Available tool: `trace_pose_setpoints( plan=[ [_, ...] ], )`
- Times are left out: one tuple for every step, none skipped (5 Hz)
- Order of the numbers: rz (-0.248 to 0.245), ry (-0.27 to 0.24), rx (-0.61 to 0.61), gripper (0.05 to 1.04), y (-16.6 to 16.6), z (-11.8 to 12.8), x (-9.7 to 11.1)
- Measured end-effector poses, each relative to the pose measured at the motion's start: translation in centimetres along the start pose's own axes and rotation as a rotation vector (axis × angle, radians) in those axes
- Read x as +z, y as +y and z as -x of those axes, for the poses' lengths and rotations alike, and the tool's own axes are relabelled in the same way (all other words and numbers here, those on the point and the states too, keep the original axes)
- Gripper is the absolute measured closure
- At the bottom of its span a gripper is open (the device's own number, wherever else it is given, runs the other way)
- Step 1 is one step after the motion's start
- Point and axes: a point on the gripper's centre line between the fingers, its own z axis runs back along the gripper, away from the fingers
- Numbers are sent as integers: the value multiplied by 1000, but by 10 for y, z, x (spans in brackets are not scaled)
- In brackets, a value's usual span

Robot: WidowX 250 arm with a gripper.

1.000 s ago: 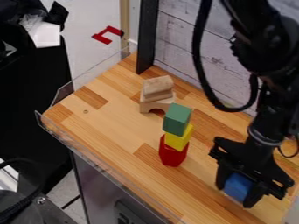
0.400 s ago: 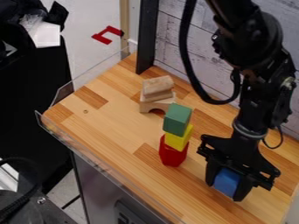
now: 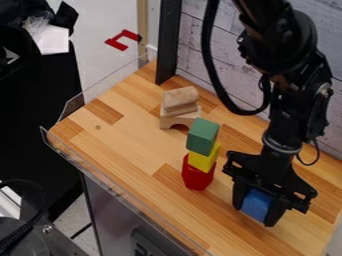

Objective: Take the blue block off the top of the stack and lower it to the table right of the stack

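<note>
The black gripper [image 3: 255, 212] hangs over the right part of the wooden table, its two fingers on either side of a blue block [image 3: 256, 204], shut on it. To its left stands a stack: a red block [image 3: 198, 172] at the bottom, a yellow block [image 3: 204, 157] on it, and a green block [image 3: 203, 136] on top, slightly askew. The gripper and blue block are apart from the stack.
Behind the stack, natural wood blocks [image 3: 180, 104] are piled on an arched one. A clear guard [image 3: 120, 192] runs along the table's left and front edges. A black post [image 3: 168, 42] and a plank wall [image 3: 200, 60] stand at the back.
With the blue block in it, the gripper has moved left and slightly up in the view, closer to the stack. The stacked blocks have stayed where they were.
</note>
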Motion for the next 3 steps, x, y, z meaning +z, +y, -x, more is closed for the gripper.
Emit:
trace_pose_setpoints(
  plan=[
    [-5,11,-10,442,0,1,-2],
    [-25,35,-28,157,3,3,-4],
    [-32,40,-38,82,4,4,-4]
  ],
)
